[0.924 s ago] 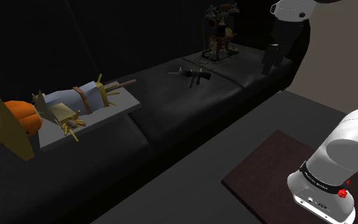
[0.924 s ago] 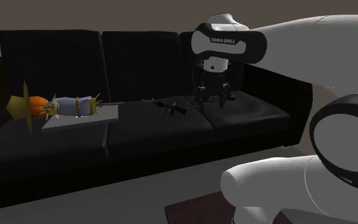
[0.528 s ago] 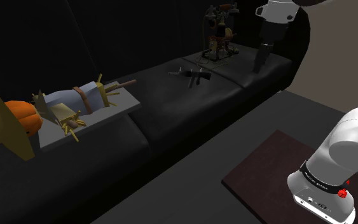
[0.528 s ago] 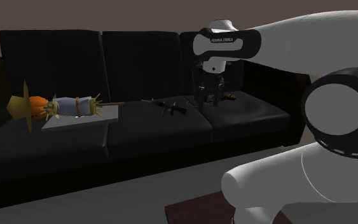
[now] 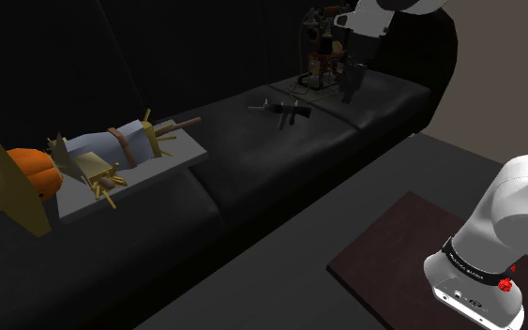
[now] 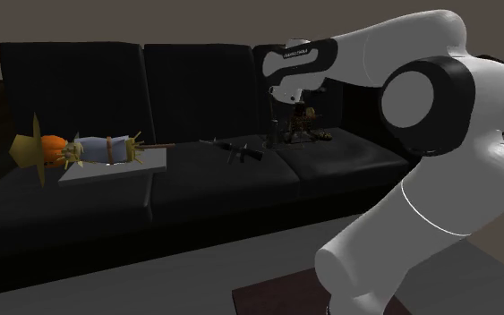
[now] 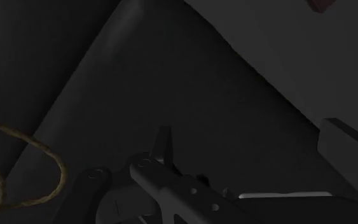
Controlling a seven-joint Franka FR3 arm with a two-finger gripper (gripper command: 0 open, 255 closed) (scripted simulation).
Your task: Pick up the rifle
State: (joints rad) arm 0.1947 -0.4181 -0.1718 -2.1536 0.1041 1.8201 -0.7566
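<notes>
The rifle (image 5: 283, 111) is small and dark grey and lies flat on the black sofa's middle seat cushion (image 5: 252, 159), near the seam with the end cushion. It also appears in the second exterior view (image 6: 237, 149). My black gripper (image 5: 351, 82) hangs above the end cushion, to the shoulder view's right of the rifle and apart from it. In the second exterior view the gripper (image 6: 275, 134) is just right of the rifle, beside a wiry brown object. Its fingers (image 7: 348, 153) stand apart with nothing between them.
A wiry brown and dark object (image 5: 323, 52) stands on the end cushion close behind the gripper; its wire loop (image 7: 37, 165) shows in the wrist view. A scarecrow doll (image 5: 112, 148) with an orange head lies on a grey board (image 6: 106, 166) at the sofa's far end.
The arm has swung towards the shoulder view's left. The gripper has travelled to beside the wiry object, closer to the rifle. The rifle has not moved.
</notes>
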